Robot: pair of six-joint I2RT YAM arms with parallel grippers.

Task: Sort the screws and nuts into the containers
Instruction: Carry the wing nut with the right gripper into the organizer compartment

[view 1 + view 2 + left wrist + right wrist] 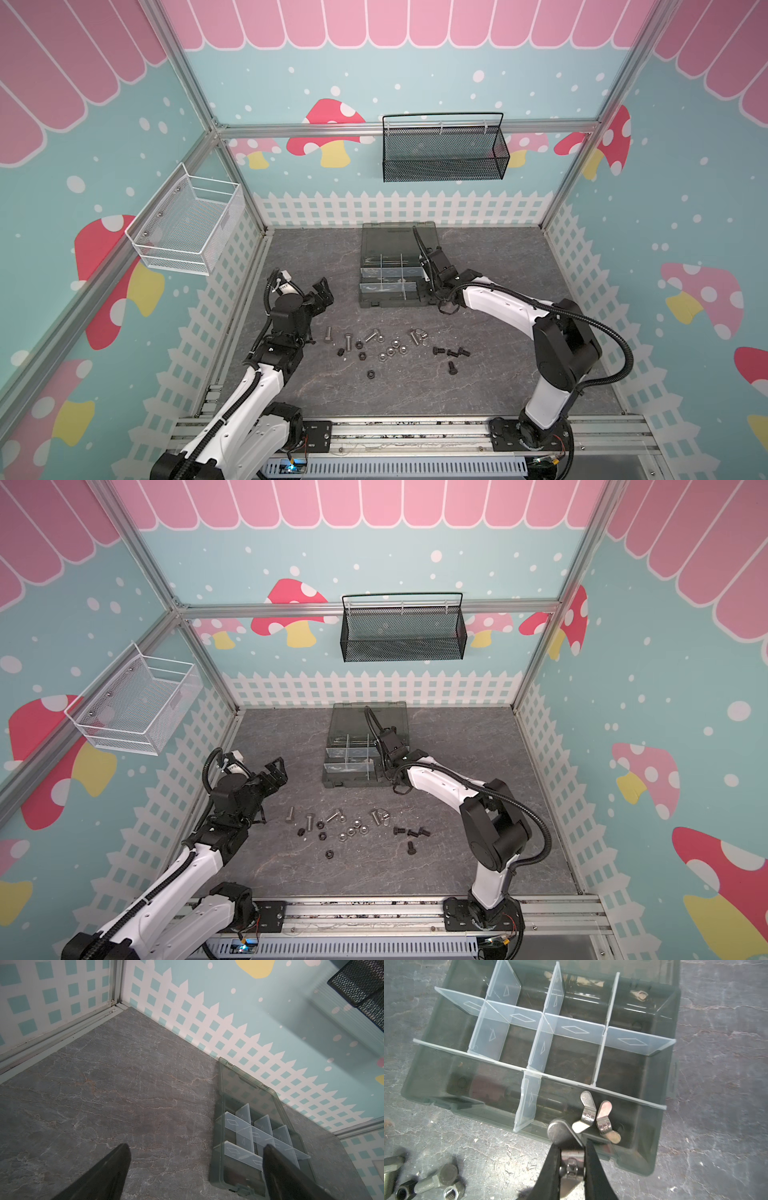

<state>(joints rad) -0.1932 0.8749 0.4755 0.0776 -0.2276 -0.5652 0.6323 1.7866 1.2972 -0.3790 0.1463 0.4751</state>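
Two silver wing nuts [586,1114] lie in the organiser case's [425,1068] near corner compartment [635,1124]. Above it the right gripper [571,1145], pinched narrow, seems to hold a third wing nut [559,1133]. It looks small, hard and slick, best gripped across the wings. The left gripper [196,1148] gapes wide, empty.

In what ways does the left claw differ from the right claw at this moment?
The left claw stands wide open and empty; the right claw is shut on a silver wing nut. The left claw hangs above bare table beside the organiser case; the right claw is over the case's compartment where two wing nuts lie. Both have black fingers.
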